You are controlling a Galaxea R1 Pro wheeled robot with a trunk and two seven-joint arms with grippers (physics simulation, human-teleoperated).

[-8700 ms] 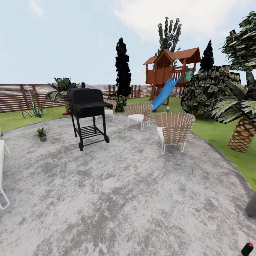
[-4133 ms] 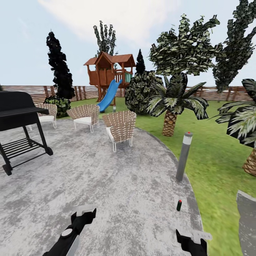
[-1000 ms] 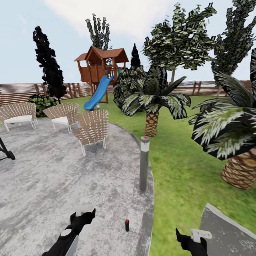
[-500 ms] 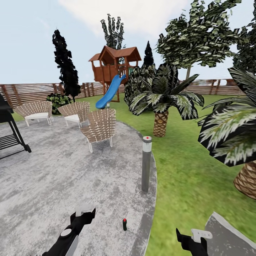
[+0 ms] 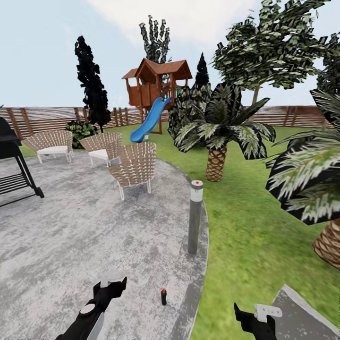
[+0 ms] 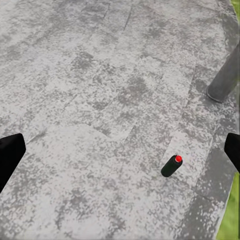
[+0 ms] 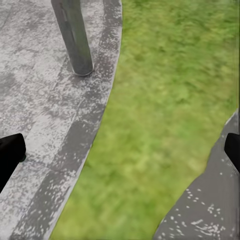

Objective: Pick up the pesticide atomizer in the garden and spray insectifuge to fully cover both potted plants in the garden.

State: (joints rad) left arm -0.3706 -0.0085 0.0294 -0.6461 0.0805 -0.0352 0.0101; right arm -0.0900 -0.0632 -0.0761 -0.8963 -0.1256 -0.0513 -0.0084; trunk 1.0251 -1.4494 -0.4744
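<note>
Ahead and a little below my two hands, the pesticide atomizer (image 5: 164,296) stood upright on the grey paving (image 5: 71,236), red button up, its long axis vertical. It sat between the hands but nearer my left hand (image 5: 111,282), off that hand's inner side and slightly forward of it; my right hand (image 5: 257,315) hung over the lawn's (image 5: 245,226) edge, well apart from the bottle. In the left wrist view the atomizer (image 6: 171,166) lay between my dark fingertips (image 6: 10,155), closer to one than the other, with the foot of the grey bollard (image 6: 226,80) beyond it. Left hand was spread wide and held nothing. Right hand likewise wide and empty, its fingertips (image 7: 9,152) framing the paving border, grass and the bollard's base (image 7: 76,37). My judgement: the left arm was the better one for the reach, dropping forward and inward, closing across the bottle's body from the sides. No potted plants could be made out.
</note>
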